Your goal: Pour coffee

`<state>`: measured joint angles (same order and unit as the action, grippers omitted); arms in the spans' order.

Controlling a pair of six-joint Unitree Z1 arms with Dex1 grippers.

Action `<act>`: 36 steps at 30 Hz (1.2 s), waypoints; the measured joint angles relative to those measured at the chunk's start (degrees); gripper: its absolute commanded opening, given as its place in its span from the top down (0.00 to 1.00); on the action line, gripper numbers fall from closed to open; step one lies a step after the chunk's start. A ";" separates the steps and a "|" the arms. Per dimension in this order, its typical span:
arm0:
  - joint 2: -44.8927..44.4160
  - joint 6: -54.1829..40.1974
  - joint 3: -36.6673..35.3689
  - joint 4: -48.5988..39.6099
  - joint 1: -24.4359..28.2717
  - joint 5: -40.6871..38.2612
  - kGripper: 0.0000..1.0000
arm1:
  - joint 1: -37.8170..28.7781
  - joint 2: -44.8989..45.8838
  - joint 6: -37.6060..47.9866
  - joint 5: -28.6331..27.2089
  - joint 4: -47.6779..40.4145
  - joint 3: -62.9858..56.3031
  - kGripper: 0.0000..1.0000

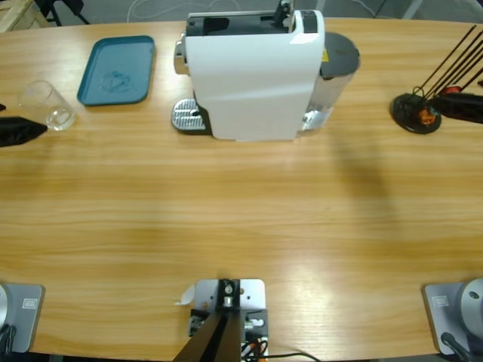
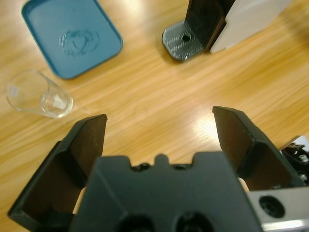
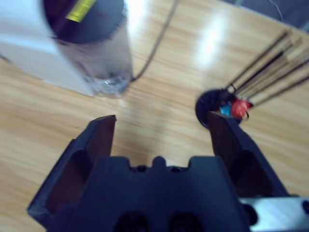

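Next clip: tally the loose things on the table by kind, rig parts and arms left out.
Clear glass: 1
Teal tray: 1
White coffee machine: 1
Black round stand with thin rods: 1
Total: 4

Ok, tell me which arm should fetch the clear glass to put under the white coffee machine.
Left. Its open end effector faces the empty clear drinking glass, which stands beside the teal plastic tray. The right end effector is by the black round stand, far from the glass.

Left hand point(image 2: 159, 128), right hand point(image 3: 161, 130) agape.
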<state>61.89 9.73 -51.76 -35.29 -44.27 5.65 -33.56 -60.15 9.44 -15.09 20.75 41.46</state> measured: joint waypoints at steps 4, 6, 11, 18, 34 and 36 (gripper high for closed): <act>0.39 0.00 3.70 2.71 -0.05 0.00 0.06 | 4.11 -0.85 3.15 0.19 -1.55 -1.57 0.10; 0.43 0.00 5.54 4.37 -0.05 0.01 0.06 | 7.13 -0.86 3.81 0.70 -2.49 -2.07 0.11; -0.21 0.00 8.36 7.71 -0.05 0.08 0.06 | 15.20 -0.55 5.20 0.71 -4.91 -4.43 0.11; -1.40 0.00 10.35 10.21 -0.06 0.21 0.06 | 20.85 -1.72 6.08 0.71 -10.76 -7.56 0.14; -1.40 0.00 10.49 10.81 -0.06 0.22 0.06 | 22.34 -11.38 7.05 0.32 -20.70 -10.05 0.17; -1.40 0.00 10.49 10.83 -0.06 0.22 0.06 | 22.86 -12.12 7.11 -0.51 -21.02 -10.17 0.17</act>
<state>60.49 9.73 -41.27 -24.46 -44.33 5.86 -10.70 -72.27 16.56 -15.61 -0.27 31.29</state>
